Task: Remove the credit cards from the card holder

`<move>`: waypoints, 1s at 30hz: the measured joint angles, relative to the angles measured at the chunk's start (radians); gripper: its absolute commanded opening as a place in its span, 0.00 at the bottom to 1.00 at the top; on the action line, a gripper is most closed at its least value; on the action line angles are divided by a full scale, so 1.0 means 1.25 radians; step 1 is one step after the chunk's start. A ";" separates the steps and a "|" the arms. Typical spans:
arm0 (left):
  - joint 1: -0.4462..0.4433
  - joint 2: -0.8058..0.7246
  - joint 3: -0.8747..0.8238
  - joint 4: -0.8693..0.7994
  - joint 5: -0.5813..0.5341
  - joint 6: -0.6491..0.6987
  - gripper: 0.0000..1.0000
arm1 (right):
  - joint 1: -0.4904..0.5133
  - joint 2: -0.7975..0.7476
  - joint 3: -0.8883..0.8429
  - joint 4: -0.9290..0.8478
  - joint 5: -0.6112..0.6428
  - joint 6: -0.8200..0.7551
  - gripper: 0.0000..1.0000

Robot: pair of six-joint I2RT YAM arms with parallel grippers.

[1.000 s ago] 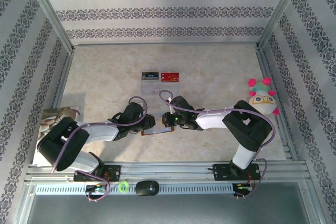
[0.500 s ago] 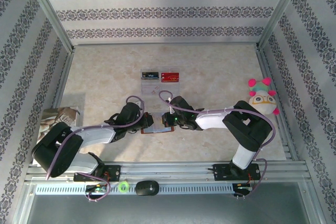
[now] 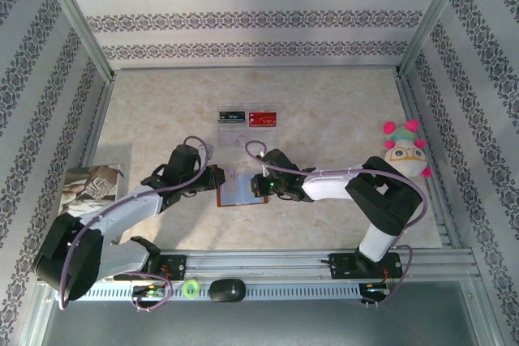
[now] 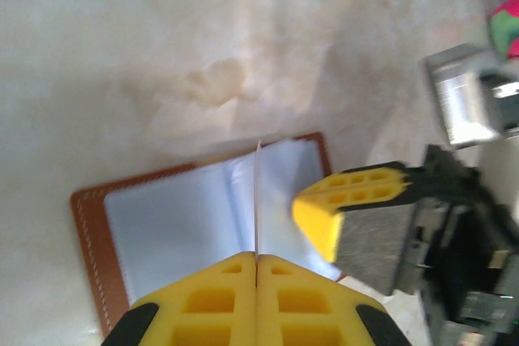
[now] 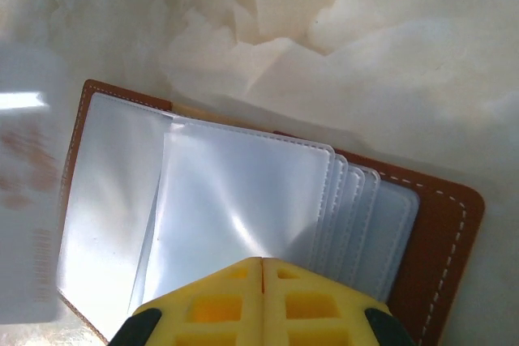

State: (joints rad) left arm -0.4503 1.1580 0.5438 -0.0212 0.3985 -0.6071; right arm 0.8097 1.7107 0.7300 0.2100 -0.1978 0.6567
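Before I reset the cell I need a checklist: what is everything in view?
card holder: one, brown, clear sleeves, open at table centre
credit cards: three, black and red on the clear tray, a see-through one in the left fingers
clear tray: one, far centre
plush toy: one, white and pink, right side
printed booklet: one, grey-brown, left edge
green ring: one, front rail
black oval object: one, front rail
left fingers: yellow, shut on a see-through card
right fingers: yellow, shut, at the card holder's right edge

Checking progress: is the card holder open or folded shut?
Open: the card holder lies spread flat, clear sleeves fanned out; the left end effector pinches a see-through card, clear of the holder.
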 measured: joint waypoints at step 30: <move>0.006 0.331 0.565 -0.339 -0.138 1.076 0.00 | -0.048 -0.065 -0.078 0.020 -0.032 0.015 0.00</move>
State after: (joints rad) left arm -0.4431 1.5723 1.2507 -0.4450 0.2256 0.7380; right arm 0.7498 1.6291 0.6319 0.2344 -0.2379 0.6758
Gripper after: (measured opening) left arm 0.050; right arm 0.058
